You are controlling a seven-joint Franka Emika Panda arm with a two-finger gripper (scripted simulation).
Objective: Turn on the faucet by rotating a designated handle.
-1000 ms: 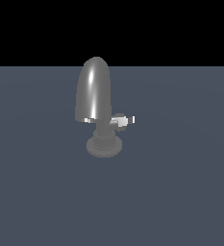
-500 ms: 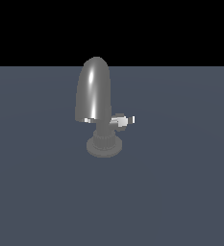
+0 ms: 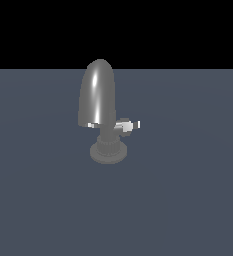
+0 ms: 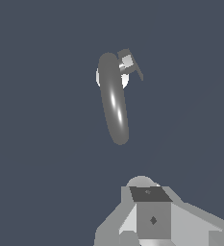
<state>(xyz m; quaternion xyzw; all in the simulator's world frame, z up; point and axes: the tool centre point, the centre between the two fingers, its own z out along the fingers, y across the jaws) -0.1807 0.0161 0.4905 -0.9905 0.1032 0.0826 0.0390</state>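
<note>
1. The faucet [image 3: 103, 112] stands upright on the desk [image 3: 188, 200], near the centre of the exterior view, its disc base flat on the surface. In my wrist view I look down on it from above, in the upper middle of that frame.
2. The handle [image 3: 128, 125] sticks out sideways from the neck toward the exterior view's right, whitish tip outermost. That leaves it free of the spout, so I judge a push on the tip would rotate it.
3. My end effector [image 4: 149, 218] shows only in the wrist view, at the lower edge, well apart from the faucet and touching nothing.
4. Only its body is visible; the fingers appear hidden, so I cannot tell whether it is released or clenched.
5. My arm is absent from the exterior view, so I judge the approach not yet begun.
</note>
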